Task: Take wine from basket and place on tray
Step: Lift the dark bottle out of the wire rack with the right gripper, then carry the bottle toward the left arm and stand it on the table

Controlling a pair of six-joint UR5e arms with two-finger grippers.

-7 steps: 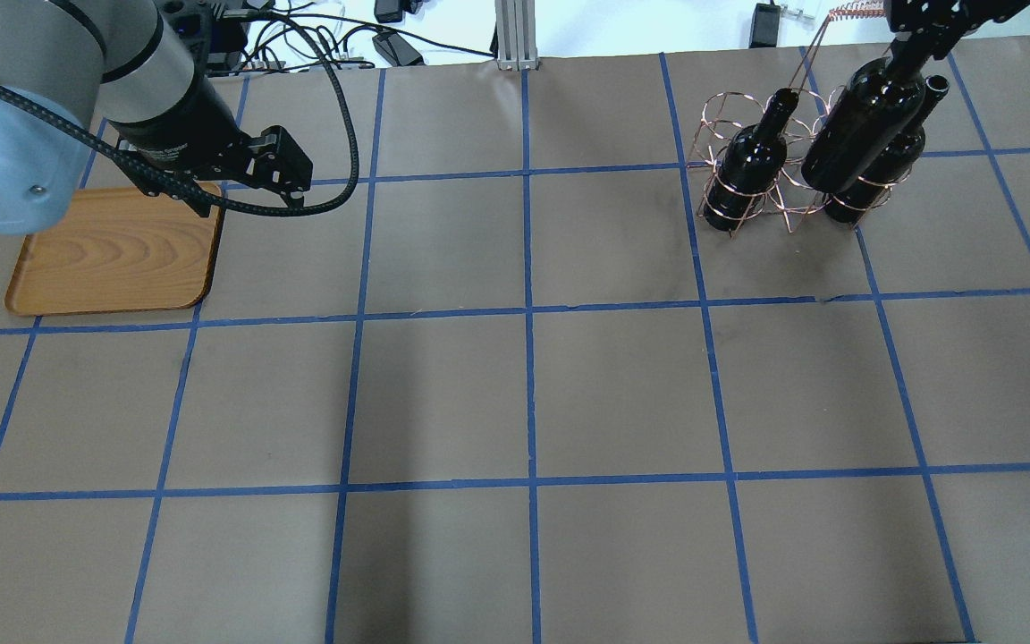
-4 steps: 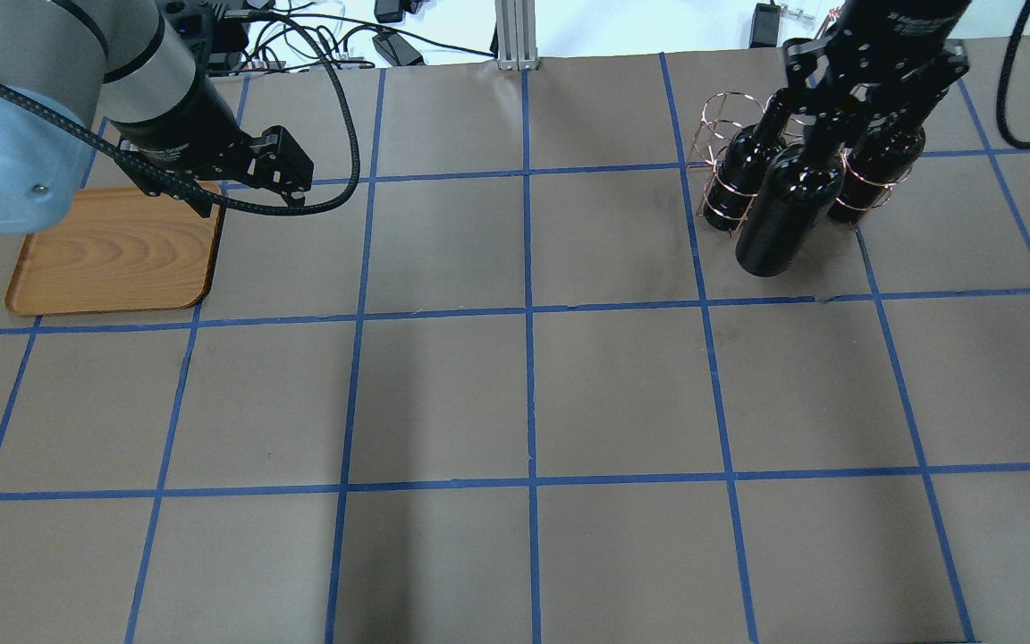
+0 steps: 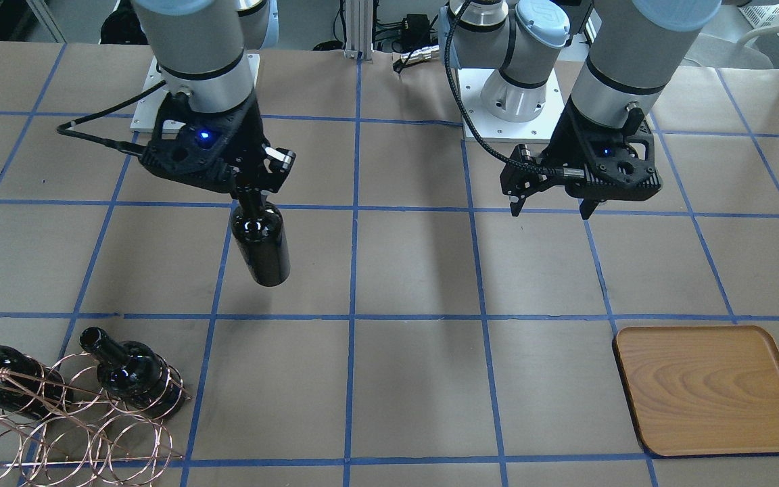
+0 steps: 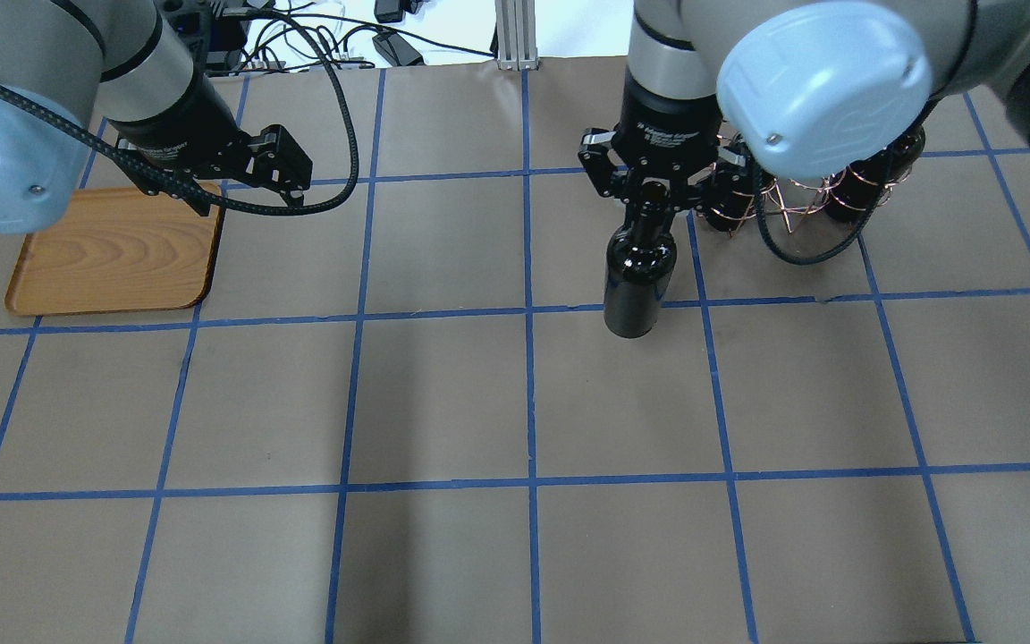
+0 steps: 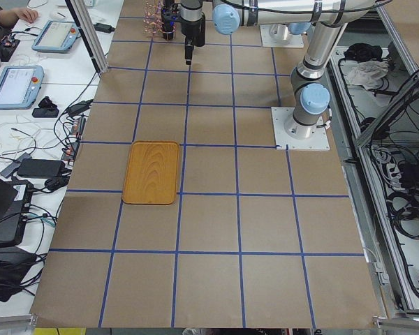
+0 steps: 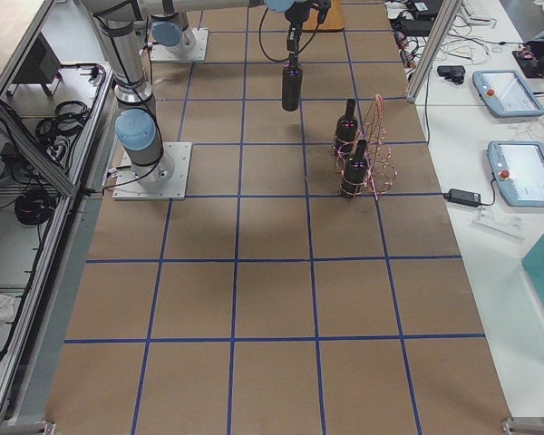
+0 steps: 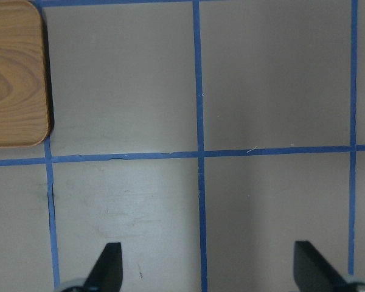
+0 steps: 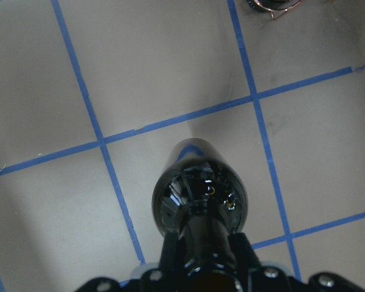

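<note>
Wine point(image 8: 201, 194) filled the lower middle of the right wrist view, seen from straight above: a glossy black shoulder, with the neck running up into the right gripper point(image 4: 654, 192). The jaws were closed on that neck. The bottle hung upright and, going by the front and right side views, clear of the table point(image 4: 443, 402), over a blue tape line near the middle of the work area.

Beyond it, on the robot's right, stood the basket point(image 3: 65, 426), with its copper rings apart from the carried bottle. Two other bottles point(image 3: 129, 375) sat in its rings, so one was out and the lift from the rack looked done.

Well apart, on the robot's left, lay the tray point(image 3: 707, 389), flat and bare. The left gripper point(image 3: 550, 206) hung in the air near the tray's robot-side edge, its jaws spread wide and holding nothing. The left wrist view showed only table between its fingers, and one corner of the tray off to the upper left.

The step in hand was, by my reading, the carry from basket to tray, about midway. The next move called for taking the bottle on across the table, by a long reach or a hand-over to the waiting open gripper. It then had to be lowered upright so its base landed inside the raised rim. Held only by the neck, the bottle might swing.
</note>
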